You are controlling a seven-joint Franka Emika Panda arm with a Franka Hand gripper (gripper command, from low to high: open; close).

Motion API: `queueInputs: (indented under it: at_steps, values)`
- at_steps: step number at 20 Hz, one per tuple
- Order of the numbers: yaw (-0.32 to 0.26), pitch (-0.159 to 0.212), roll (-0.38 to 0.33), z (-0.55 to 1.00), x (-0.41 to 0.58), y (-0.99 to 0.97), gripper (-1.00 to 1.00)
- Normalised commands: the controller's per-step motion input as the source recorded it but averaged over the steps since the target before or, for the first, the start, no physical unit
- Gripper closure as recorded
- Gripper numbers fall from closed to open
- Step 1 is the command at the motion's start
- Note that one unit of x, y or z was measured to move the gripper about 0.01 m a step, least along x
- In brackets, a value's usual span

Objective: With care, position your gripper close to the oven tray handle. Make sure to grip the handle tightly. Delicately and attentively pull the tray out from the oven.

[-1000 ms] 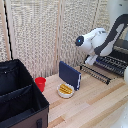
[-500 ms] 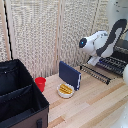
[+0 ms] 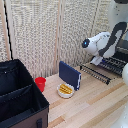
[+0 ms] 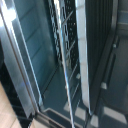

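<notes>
The tray (image 3: 102, 70), a flat dark wire rack of thin parallel bars, stuck out level from the oven (image 3: 122, 50) at the exterior view's right edge, reaching over the pale wooden tabletop (image 3: 95, 107). Its handle (image 3: 94, 74), the thin dark rail along the outer long edge, lay on the side nearest the middle of the scene. The glossy white arm (image 3: 101, 44) bent down just above the rack, and its claw (image 3: 96, 61) sat low over the bars close behind the handle; the fingers were wide apart, but whether they touched the rack could not be told. In the wrist view the rack's bars (image 4: 67, 55) ran past dark glass and bright metal framing, with no fingers to be seen.

Further along the tabletop, toward the exterior view's left, an upright dark-blue slab (image 3: 69, 74) stood just behind a small bowl (image 3: 65, 90) with something yellow in it. A red cup (image 3: 40, 83) stood near those, beside a big black fabric bin (image 3: 19, 100). Woven screens (image 3: 45, 35) closed off the back.
</notes>
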Motion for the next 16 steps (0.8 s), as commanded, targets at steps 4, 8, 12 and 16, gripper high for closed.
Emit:
queueInputs:
  at_steps: [4, 8, 12, 16]
  values:
    - [0.002, 0.012, 0.000, 0.00, 0.051, -0.26, 1.00]
    - [0.000, 0.000, -0.015, 0.00, 0.000, -0.06, 1.00]
    - [0.000, 0.001, -0.031, 0.00, 0.000, -0.16, 1.00]
    - [0.010, 0.018, -0.050, 0.00, 0.006, -0.30, 1.00]
